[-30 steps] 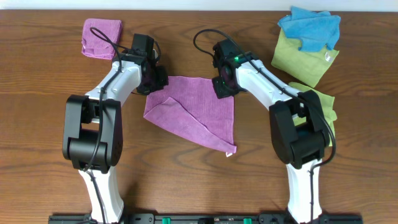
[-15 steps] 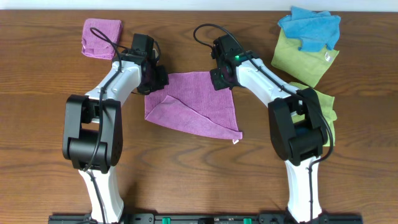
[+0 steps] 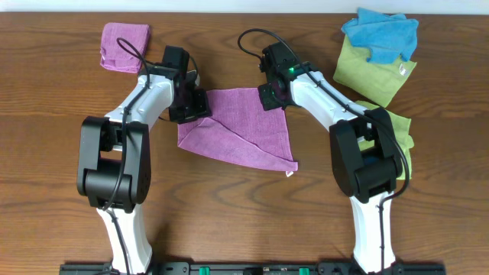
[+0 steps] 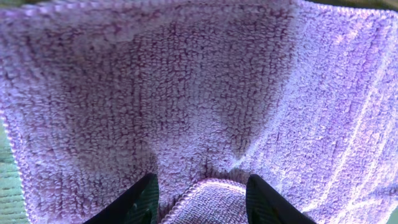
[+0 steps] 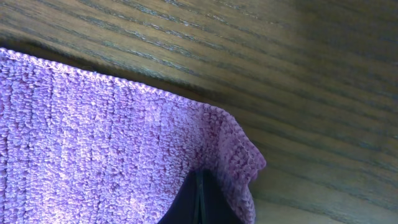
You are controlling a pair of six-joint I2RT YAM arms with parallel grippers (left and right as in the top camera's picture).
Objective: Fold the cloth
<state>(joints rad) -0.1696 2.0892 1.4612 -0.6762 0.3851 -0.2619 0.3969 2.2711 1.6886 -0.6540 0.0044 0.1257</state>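
purple cloth (image 3: 244, 126) lies partly folded on wood table (image 3: 229, 221), between arms. right gripper (image 5: 199, 202) clenched on cloth corner. left gripper (image 4: 202, 199) fingers spread, hem between them, unpinched.

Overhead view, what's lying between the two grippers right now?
Only the cloth. Its upper edge spans the whole stretch from the left gripper at one corner to the right gripper at the other. This shows in the overhead view.
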